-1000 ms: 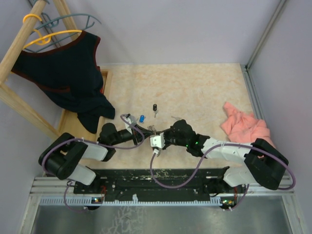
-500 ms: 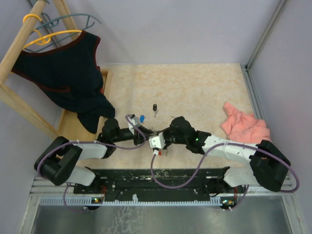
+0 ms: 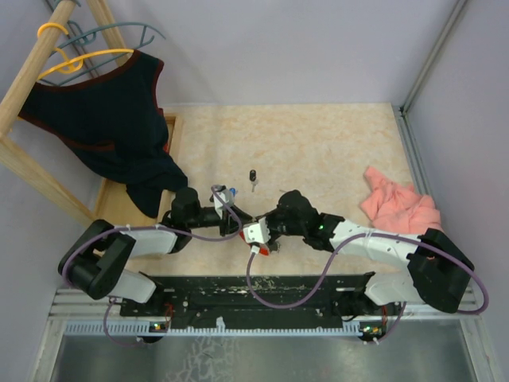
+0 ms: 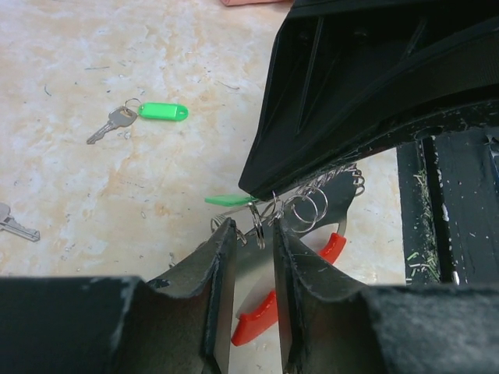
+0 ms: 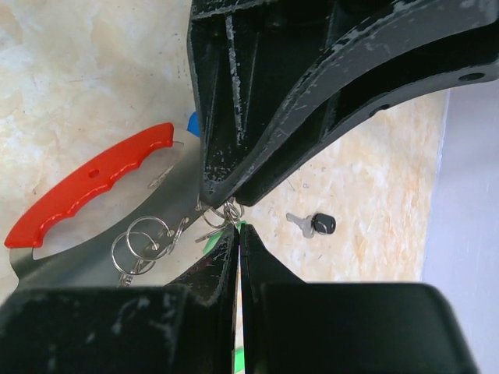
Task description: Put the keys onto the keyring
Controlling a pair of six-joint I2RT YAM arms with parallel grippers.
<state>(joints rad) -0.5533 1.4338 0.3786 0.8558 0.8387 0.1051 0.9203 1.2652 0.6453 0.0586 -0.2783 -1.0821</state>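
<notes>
The keyring point(image 5: 92, 184) is a red band on a grey metal strip hung with small split rings point(image 5: 139, 237). It hangs between the two grippers just above the table, and its red part point(image 4: 263, 313) shows below my left fingers. My right gripper point(image 5: 237, 232) is shut on a green-headed key point(image 4: 229, 200) beside those rings. My left gripper point(image 4: 254, 227) faces it, jaws parted, with one split ring edge-on between the tips. From above, the left gripper point(image 3: 238, 211) and right gripper point(image 3: 256, 221) meet over the keyring point(image 3: 260, 249).
Loose keys lie on the table: a green one point(image 4: 162, 111), a black one point(image 3: 253, 176) and a blue one point(image 3: 233, 192). A pink cloth point(image 3: 400, 208) lies at the right. A dark garment point(image 3: 111, 119) hangs on a wooden rack at the left.
My left gripper has barely moved, and its jaws have parted. The right gripper stays shut, having stayed in about the same place.
</notes>
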